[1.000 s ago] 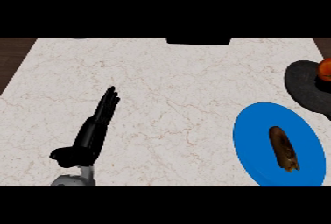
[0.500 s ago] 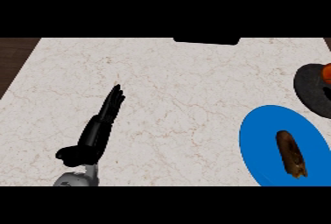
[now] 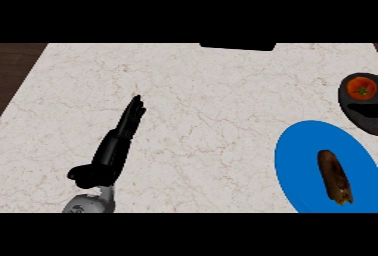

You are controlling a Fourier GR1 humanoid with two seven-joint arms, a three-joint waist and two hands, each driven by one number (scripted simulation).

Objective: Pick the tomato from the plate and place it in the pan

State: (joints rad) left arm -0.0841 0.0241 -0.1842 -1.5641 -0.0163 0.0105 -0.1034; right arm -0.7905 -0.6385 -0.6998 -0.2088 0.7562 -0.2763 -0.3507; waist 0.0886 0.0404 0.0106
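Your left hand (image 3: 111,147) is held on edge, fingers straight, above the surface (image 3: 207,90). One tomato (image 3: 362,88) sits in the pan (image 3: 354,107) at the right edge, beside one blue plate (image 3: 303,160).

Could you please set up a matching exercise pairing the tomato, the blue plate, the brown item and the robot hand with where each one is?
Things:
1. tomato
2. plate
3. brown item
4. left robot hand

Places:
A. on the blue plate
B. counter's left part, fingers straight
C. in the dark pan at the right edge
D. lower right of the counter

Pairs: 1-C, 2-D, 3-A, 4-B
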